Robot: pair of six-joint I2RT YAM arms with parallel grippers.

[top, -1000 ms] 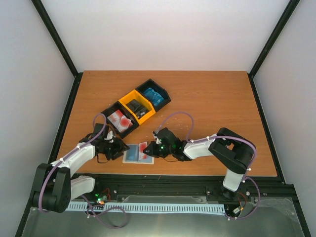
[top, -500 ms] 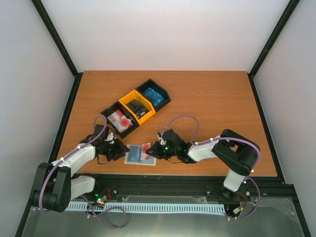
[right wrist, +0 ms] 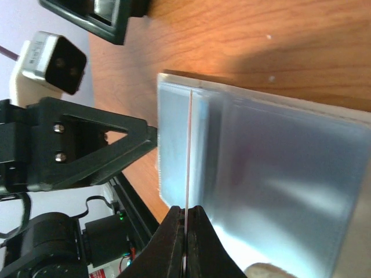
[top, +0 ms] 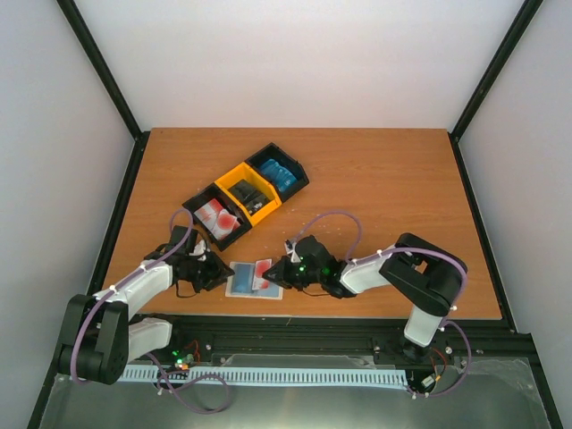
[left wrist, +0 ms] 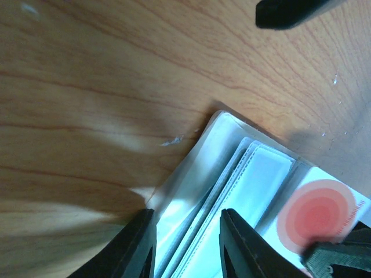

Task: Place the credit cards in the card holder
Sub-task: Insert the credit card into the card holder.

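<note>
The card holder (top: 239,284) lies open on the table near the front edge, pale inside up. My left gripper (top: 217,271) stands at its left end. In the left wrist view its jaws (left wrist: 185,214) stay apart over the card holder (left wrist: 200,156), one fingertip (left wrist: 142,231) at the outer edge and the other on a clear pocket. My right gripper (top: 276,270) is shut on a red-and-white credit card (top: 263,271). That card shows edge-on (right wrist: 189,150) from the jaws (right wrist: 186,223) over the wallet's pockets (right wrist: 278,162). Its red circle (left wrist: 316,217) shows in the left wrist view.
A three-bin tray (top: 238,175) sits behind the wallet, black at both ends and yellow in the middle. It holds red-and-white cards (top: 217,219), black cards (top: 250,190) and blue cards (top: 279,172). The left arm's black frame (right wrist: 75,150) stands close beside the wallet.
My right gripper has barely moved with the card, still over the wallet. The left jaws have narrowed. The wallet has shifted slightly.
</note>
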